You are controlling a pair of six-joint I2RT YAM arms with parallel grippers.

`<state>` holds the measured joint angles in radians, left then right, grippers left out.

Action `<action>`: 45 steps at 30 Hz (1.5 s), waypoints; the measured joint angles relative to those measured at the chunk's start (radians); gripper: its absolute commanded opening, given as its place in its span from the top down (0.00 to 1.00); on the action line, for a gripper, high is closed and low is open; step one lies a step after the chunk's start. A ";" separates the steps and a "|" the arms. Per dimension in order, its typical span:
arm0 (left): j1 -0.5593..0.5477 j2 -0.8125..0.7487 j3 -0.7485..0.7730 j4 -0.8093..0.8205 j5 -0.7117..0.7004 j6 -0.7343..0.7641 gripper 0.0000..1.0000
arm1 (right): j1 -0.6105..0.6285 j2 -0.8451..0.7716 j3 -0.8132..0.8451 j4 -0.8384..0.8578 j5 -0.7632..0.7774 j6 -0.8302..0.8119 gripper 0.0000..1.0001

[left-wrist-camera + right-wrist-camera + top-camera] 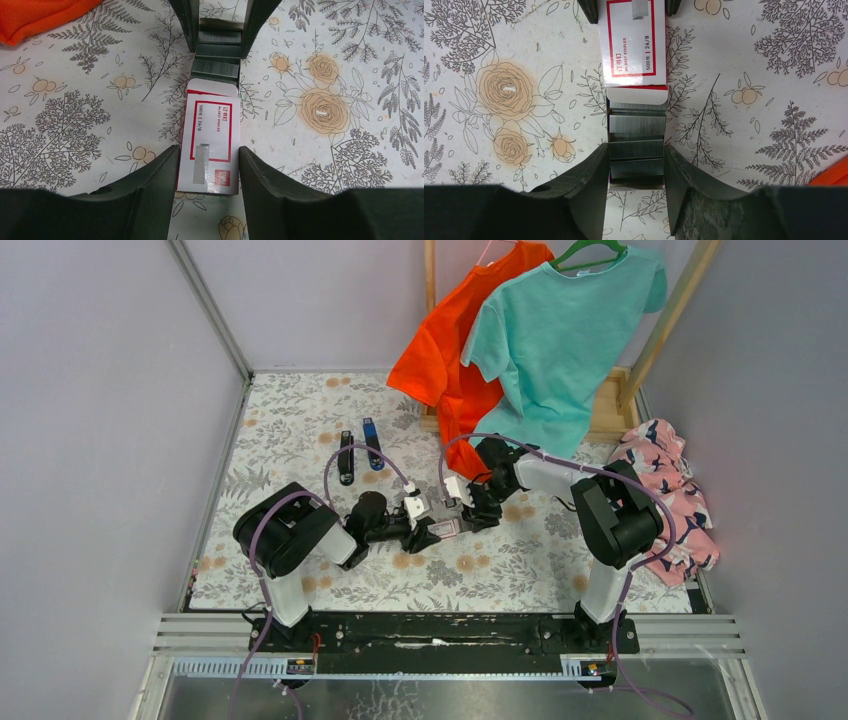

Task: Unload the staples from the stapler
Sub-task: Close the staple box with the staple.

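Note:
The black stapler (345, 458) lies on the floral cloth behind both arms; no gripper touches it, and its staples cannot be made out. Between the arms is a small staple box (447, 527). My left gripper (209, 152) is shut on its red-and-white sleeve (212, 125), a finger against each long side. My right gripper (636, 150) is shut on the inner tray (636, 127), which sticks out of the sleeve (635, 45) and shows rows of grey staple strips. In the top view the left gripper (425, 530) and the right gripper (470, 512) face each other across the box.
A slim blue-and-black bar (372, 443) lies beside the stapler. An orange shirt (450, 350) and a teal shirt (560, 335) hang on a wooden rack (610, 410) at the back right. A pink patterned cloth (670, 490) is heaped at the right edge. Walls close both sides.

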<state>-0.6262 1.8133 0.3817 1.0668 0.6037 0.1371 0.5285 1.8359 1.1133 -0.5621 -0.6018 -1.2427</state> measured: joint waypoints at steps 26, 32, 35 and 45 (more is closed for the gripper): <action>0.006 0.008 0.000 0.011 0.016 0.004 0.47 | 0.008 0.000 0.002 -0.011 -0.009 -0.016 0.54; 0.010 0.011 0.002 0.012 0.023 0.011 0.47 | 0.015 0.000 0.002 -0.011 -0.008 -0.021 0.54; 0.012 0.012 0.003 0.011 0.026 0.012 0.48 | 0.020 0.000 0.002 -0.011 -0.007 -0.033 0.54; 0.012 0.018 0.016 0.003 0.043 0.014 0.45 | 0.035 0.011 0.015 -0.016 -0.001 -0.040 0.46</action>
<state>-0.6144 1.8317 0.3973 1.0695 0.6472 0.1516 0.5632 1.8465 1.1286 -0.5781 -0.6025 -1.2823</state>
